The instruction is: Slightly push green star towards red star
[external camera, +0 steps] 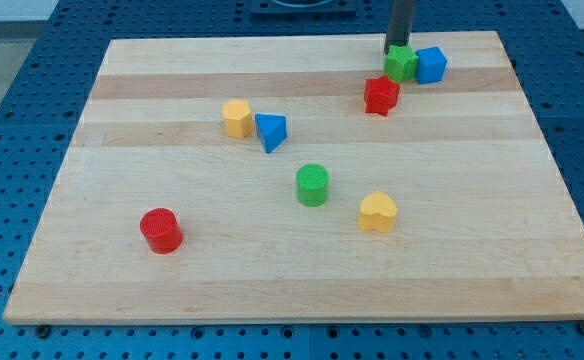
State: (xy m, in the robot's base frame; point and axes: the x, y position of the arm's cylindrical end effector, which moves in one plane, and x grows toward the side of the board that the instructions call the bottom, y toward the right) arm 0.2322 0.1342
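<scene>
The green star (402, 64) sits near the view's top right on the wooden board (302, 290). The red star (381, 95) lies just below and to the left of it, close but slightly apart. My tip (395, 50) is at the green star's upper left edge, touching or nearly touching it. A blue cube (431, 64) sits against the green star's right side.
A yellow hexagon block (237, 118) and a blue triangle block (271, 131) sit left of centre. A green cylinder (312, 185) and a yellow heart block (377, 212) lie mid-board. A red cylinder (160, 230) is at lower left.
</scene>
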